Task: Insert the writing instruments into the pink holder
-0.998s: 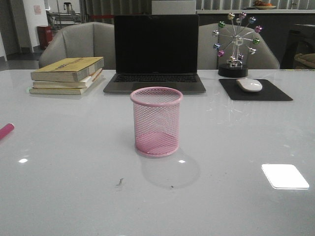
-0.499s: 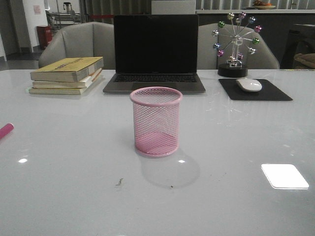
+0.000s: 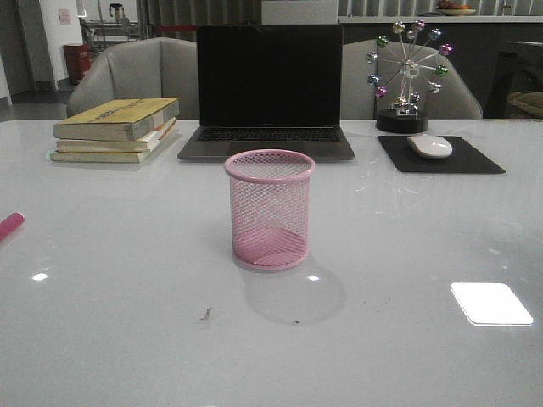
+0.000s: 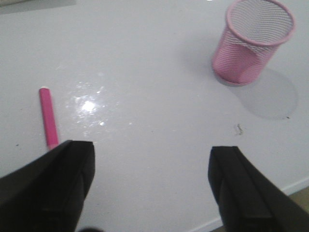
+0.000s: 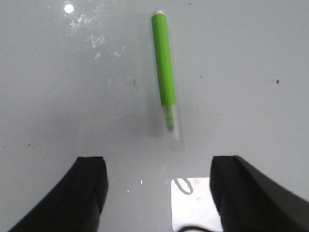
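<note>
The pink mesh holder stands upright and empty in the middle of the table, also in the left wrist view. The magenta pen lies flat on the table, just beyond my left gripper's outer finger; only its end shows at the front view's left edge. That gripper is open and holds nothing. The green pen lies flat on the table ahead of my right gripper, which is open and empty above the table. Neither arm shows in the front view.
A laptop stands behind the holder, a stack of books at the back left, a mouse on a black pad and a small ferris-wheel ornament at the back right. A bright light patch reflects at the front right.
</note>
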You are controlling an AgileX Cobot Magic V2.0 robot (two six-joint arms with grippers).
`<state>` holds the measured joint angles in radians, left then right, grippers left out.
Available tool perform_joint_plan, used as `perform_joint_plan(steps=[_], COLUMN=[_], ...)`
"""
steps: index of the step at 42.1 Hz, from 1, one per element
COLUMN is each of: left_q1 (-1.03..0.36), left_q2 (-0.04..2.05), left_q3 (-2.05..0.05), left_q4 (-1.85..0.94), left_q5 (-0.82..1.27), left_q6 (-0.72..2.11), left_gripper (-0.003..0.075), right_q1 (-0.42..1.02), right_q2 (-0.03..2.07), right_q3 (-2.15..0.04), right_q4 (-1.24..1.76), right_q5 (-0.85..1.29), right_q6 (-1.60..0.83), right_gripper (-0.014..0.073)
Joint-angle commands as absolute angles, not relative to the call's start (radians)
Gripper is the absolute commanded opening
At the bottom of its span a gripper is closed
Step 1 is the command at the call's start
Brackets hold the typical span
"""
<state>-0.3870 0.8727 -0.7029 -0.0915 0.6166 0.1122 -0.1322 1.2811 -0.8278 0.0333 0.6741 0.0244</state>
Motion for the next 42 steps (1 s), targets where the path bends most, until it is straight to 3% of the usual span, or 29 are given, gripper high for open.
perform_joint_plan(steps=[1,18,33,42], left_q1=[-0.439,-0.456,-0.456,-0.456], left_q2=[0.868,0.868,0.868,0.868], left_q3=[-0.732,-0.731,-0.731,-0.731], left_q4=[-0.085,-0.085,-0.085,-0.085], left_q5=[0.543,0.551,0.551,0.551], left_q6=[0.112,0.112,0.112,0.112], left_gripper=[0.0558,0.0528,0.0454,0.0454], right_q1=[-0.141,-0.142,-0.142,-0.142], right_q2=[1.358,1.733,1.904,1.949], right_q3=[-0.908,-1.154,-1.351,-1.404], right_q4=[0.024,0.024,0.024,0.025], right_q5=[0.624,0.693,0.788,0.806], right_q6=[0.031,0.000,-0.063,-0.070], right_gripper=[0.0561,0.0561,0.0561,0.0561])
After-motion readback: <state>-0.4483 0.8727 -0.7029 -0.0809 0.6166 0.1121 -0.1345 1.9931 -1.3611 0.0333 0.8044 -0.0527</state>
